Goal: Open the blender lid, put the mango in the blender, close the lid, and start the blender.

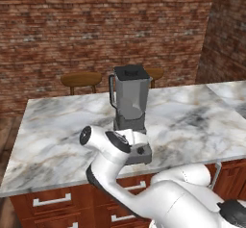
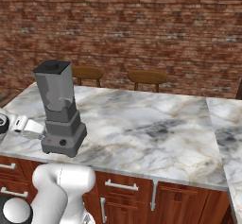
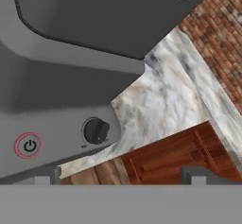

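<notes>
Grey finger tips of the gripper (image 3: 120, 176) sit spread about as wide as they go with nothing between them, so it's empty-handed right up against the front of the blender (image 1: 129, 99). From the hand camera, the base fills the space just ahead of the fingers, with the red-ringed power button (image 3: 28, 145) just ahead of one tip and the black knob (image 3: 96, 131) a bit further along, roughly ahead of the middle of the gap. Going by that, I'd say it's lined up for the "start the blender" part, but nothing is touching the button yet as far as I can tell. Above and beyond the gripper, the jar rises from the base, and the blender lid (image 1: 129, 71) is sitting flat on the rim, so the lid looks closed. The mango I honestly can't spot anywhere; the jar is too dark to say whether it's inside, so I can't confirm that step. Past the blender it's just the marble counter (image 2: 156, 124), and well beyond that two wooden stools (image 2: 147, 77) against the brick wall (image 2: 142, 24)
</notes>
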